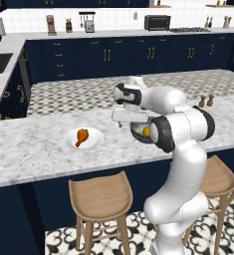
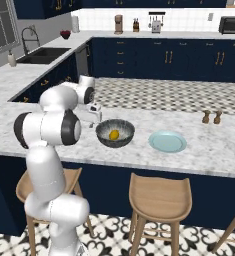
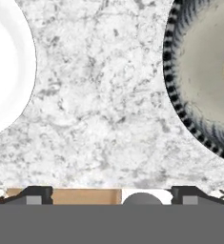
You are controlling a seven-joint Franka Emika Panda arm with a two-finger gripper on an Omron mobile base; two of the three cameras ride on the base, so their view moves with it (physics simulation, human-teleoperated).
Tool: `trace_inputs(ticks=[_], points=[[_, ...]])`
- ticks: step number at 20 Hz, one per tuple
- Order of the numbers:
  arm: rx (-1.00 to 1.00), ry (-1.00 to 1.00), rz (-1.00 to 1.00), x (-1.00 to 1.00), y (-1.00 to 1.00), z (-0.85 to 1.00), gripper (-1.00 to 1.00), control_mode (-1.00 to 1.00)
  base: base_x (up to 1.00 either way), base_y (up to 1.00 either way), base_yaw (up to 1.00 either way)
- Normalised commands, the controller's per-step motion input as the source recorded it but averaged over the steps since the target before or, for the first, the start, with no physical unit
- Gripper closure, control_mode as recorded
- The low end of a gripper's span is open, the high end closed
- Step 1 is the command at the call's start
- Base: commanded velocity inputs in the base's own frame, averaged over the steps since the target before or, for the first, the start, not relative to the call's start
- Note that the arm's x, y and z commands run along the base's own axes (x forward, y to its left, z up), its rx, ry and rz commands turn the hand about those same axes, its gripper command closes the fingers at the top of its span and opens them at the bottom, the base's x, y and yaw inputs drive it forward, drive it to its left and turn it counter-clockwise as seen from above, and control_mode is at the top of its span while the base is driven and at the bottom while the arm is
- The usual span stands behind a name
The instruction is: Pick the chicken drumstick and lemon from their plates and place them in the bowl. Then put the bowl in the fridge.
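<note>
Lemon (image 2: 114,134) already in bowl (image 2: 115,133), so half of loading done, by look of it. Drumstick (image 1: 81,136) on white plate (image 1: 83,139), left of bowl on desk (image 1: 29,149). Blue-green plate (image 2: 167,141) right of bowl, bare. Your gripper (image 3: 111,195) hangs above marble between bowl and white plate: fingertips wide apart, nothing held, nothing touched. Likely heading for drumstick.

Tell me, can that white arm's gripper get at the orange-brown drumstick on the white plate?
Probably yes: the gripper hangs open over bare counter beside the white plate, and nothing covers the drumstick.
</note>
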Motion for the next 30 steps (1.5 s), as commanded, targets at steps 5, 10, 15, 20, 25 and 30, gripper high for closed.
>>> trace_inputs(ticks=[5, 10, 15, 20, 25, 30], points=[[-0.02, -0.16, 0.00, 0.00, 1.00, -0.04, -1.00, -1.00, 0.00, 0.00, 0.00], [-0.07, -0.25, -0.05, 0.08, 1.00, -0.10, -1.00, -1.00, 0.00, 0.00, 0.00], [-0.02, -0.11, -0.24, 0.43, 0.79, -0.11, -1.00, -1.00, 0.00, 0.00, 0.00], [0.07, 0.02, -0.24, 0.45, 0.50, -0.06, -1.00, -1.00, 0.00, 0.00, 0.00], [0.04, 0.00, -0.24, 0.29, 0.41, -0.36, -1.00, -1.00, 0.00, 0.00, 0.00], [0.00, 0.00, -0.15, 0.27, 0.17, -0.44, -1.00, -1.00, 0.00, 0.00, 0.00]])
